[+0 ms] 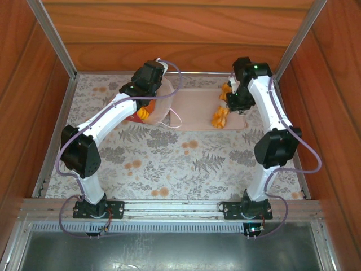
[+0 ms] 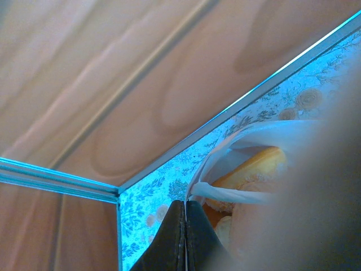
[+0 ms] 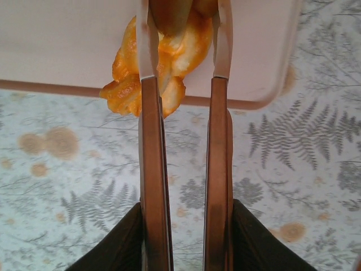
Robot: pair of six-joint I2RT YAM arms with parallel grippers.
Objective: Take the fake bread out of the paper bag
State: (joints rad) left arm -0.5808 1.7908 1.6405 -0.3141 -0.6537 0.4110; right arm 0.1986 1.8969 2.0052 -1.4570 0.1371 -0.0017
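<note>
– Left end effector (image 2: 185,212), setting?
– Fern-print bench (image 1: 169,164), wood-panelled walls (image 1: 180,34). Fingers pressed together at the paper bag (image 2: 254,132) mouth, with fake bread (image 2: 256,166) inside.
– Right end effector (image 3: 186,237)?
– Clamped on tongs (image 3: 152,169). Tong tips grip one pastry (image 3: 175,39) over the pink tray (image 3: 56,39).

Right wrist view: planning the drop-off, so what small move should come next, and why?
Probably ease the right pincer open slightly so the metal tongs spread: their tips seem to pinch a brown toy roll above the pale pink tray, beside an orange braided pastry.
</note>
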